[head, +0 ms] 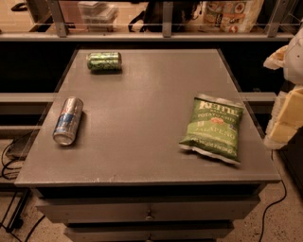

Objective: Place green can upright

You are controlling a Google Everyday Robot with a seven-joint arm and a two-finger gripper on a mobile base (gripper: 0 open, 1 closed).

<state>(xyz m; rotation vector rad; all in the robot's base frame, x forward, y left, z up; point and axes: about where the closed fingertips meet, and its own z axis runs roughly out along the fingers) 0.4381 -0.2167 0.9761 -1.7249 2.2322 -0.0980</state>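
Note:
The green can lies on its side at the far left of the grey table, its long axis running left to right. It is green with pale mottled markings and silver ends. My gripper shows as pale white and cream parts at the right edge of the view. It is beyond the table's right side, far from the can, and nothing shows in it.
A slimmer silver-and-blue can lies on its side near the table's left edge. A flat green chip bag lies at the right. A shelf rail with bags runs behind the table. Drawers sit below the front edge, and cables lie on the floor.

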